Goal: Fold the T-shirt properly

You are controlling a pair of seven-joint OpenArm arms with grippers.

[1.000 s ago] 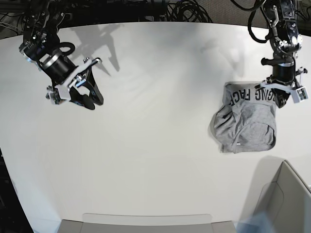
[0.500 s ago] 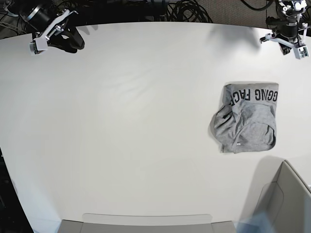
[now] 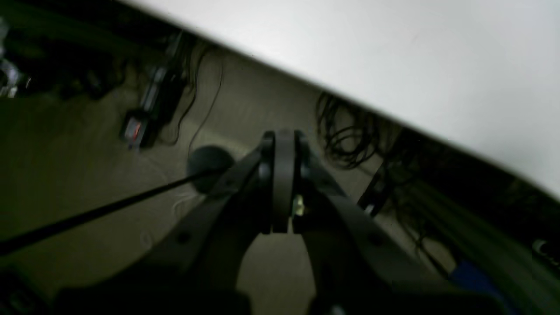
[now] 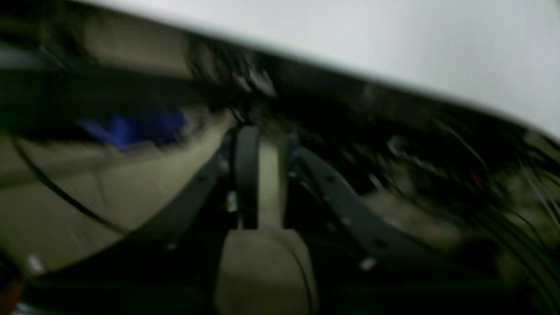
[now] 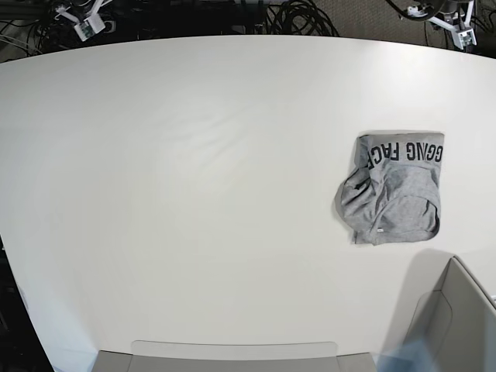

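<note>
The T-shirt (image 5: pixel 394 188) lies as a small grey folded bundle on the right side of the white table (image 5: pixel 194 194), with a strip of black lettering along its far edge. Neither gripper is near it. Both arms are drawn back past the table's far edge, and only a bit of each shows at the top corners of the base view. In the left wrist view my left gripper (image 3: pixel 283 140) hangs over the floor behind the table, shut with nothing in it. My right gripper (image 4: pixel 264 135) is blurred, with a narrow gap between its fingers and nothing held.
A grey bin (image 5: pixel 457 325) stands at the table's near right corner. A flat grey tray edge (image 5: pixel 232 353) runs along the near side. Black cables (image 5: pixel 302 15) lie on the floor behind the far edge.
Both arms have pulled away from the table to the far corners. The right gripper's fingers have drawn closer together. The T-shirt has not moved.
</note>
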